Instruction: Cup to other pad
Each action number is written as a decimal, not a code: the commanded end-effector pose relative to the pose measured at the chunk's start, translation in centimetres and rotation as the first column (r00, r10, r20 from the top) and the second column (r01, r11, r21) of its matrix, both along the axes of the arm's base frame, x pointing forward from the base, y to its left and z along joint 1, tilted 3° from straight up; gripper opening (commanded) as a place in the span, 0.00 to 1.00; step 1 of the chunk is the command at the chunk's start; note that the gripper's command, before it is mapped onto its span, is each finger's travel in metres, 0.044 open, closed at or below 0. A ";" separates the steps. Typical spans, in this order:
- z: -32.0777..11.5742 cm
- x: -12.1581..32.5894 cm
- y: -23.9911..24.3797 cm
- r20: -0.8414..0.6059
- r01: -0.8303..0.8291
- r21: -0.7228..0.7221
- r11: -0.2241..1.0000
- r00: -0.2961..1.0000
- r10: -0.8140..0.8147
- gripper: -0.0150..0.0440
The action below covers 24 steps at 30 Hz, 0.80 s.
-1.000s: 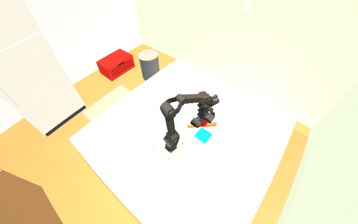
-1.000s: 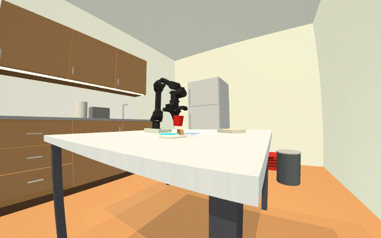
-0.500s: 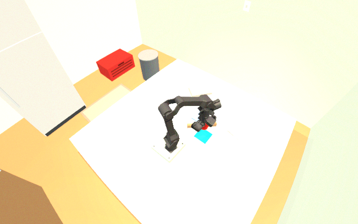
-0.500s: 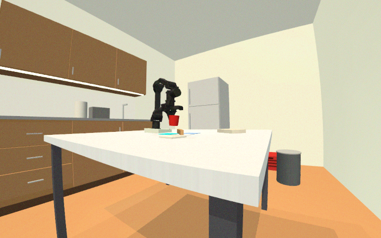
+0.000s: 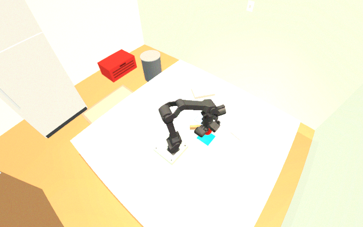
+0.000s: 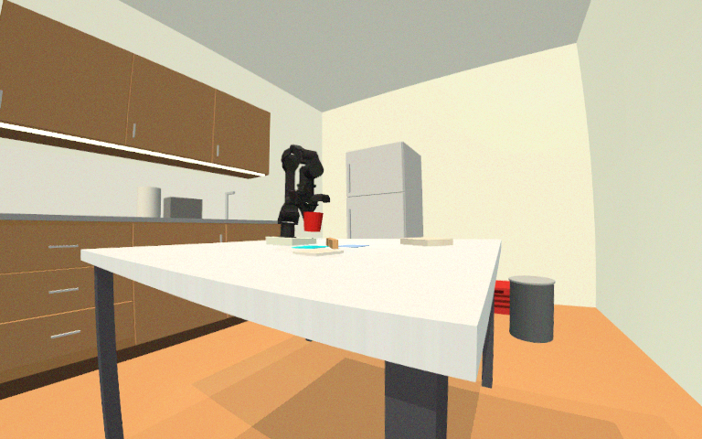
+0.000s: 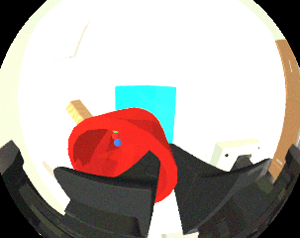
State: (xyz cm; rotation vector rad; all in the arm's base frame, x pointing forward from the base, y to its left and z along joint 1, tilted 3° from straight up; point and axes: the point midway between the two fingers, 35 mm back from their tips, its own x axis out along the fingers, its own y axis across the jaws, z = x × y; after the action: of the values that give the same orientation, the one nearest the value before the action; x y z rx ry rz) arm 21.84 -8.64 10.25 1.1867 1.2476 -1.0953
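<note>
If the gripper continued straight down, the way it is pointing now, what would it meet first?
Probably the cyan pad, and the held red cup would touch before the gripper itself. The cup hangs above the table; whether it is centred over the pad is uncertain.

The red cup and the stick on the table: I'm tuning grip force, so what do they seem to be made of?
The red cup, held in the shut tool, looks like smooth matte plastic: uniform red, thin wall, no sheen, though the look leaves it open. The stick looks like bare wood: tan and flat-sided, with faint grain, though that is a guess.

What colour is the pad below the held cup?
Cyan pad; the wrist view shows it best, beyond the red cup.
</note>
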 end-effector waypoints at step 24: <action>-2.3 -0.6 -0.5 0.007 -0.004 0.003 1.000 1.000 0.004 0.25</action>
State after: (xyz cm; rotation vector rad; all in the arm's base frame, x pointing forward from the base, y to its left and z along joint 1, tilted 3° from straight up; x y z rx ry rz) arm 21.27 -9.24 8.44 1.1878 1.2382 -1.0915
